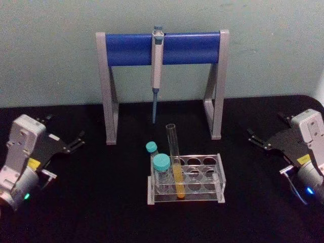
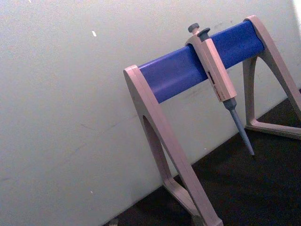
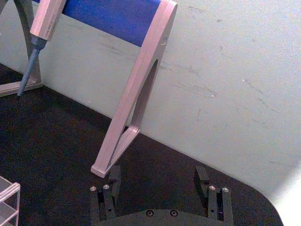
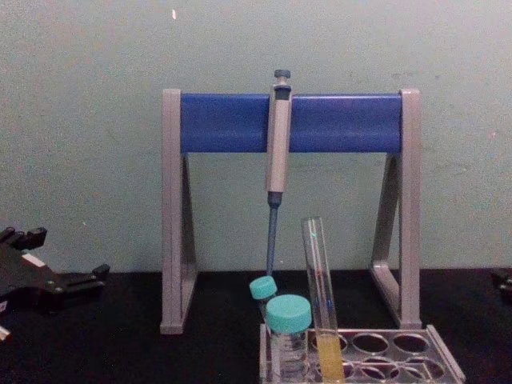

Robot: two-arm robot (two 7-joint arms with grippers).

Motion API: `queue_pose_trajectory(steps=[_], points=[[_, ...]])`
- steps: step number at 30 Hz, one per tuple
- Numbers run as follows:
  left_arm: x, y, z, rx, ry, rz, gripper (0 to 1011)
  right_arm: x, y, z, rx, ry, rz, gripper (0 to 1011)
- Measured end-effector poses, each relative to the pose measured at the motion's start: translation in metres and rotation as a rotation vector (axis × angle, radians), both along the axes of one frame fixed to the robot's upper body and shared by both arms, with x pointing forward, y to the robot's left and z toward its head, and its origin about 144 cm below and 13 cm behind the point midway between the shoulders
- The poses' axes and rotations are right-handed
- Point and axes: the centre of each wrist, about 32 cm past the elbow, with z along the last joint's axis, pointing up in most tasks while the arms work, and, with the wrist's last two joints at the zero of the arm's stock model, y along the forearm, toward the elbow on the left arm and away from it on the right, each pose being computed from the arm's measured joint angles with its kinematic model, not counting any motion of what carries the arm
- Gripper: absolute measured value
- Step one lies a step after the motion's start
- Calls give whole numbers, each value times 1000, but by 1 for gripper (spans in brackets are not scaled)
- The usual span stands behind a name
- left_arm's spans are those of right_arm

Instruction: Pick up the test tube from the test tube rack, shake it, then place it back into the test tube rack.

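Note:
The test tube (image 1: 173, 152) stands upright and slightly tilted in a front-left hole of the clear test tube rack (image 1: 220, 169), with yellow-orange liquid at its bottom. From the chest view the test tube (image 4: 318, 280) rises well above the rack (image 4: 445, 357). My left gripper (image 1: 65, 129) is held open above the black table far to the rack's left, also visible as the left gripper (image 4: 56, 258) at the chest view's edge. Far to the right, my right gripper (image 1: 266, 126) is open and holds nothing; its wrist view shows the right gripper (image 3: 157, 176) with fingers wide apart.
Two vials with teal caps (image 1: 161, 163) stand at the rack's left end beside the tube. Behind the rack is a grey-legged stand with a blue crossbar (image 1: 187, 48), and a grey pipette (image 1: 157, 66) hangs from it, tip pointing down near the tube's top.

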Motion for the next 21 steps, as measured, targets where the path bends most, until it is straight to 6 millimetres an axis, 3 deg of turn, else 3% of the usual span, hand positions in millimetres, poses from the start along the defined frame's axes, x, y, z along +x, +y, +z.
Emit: queue_pose_trajectory(steps=[21], points=[[0, 0, 0, 0, 0, 0, 1001, 0, 0, 0, 0, 0, 0, 1000]])
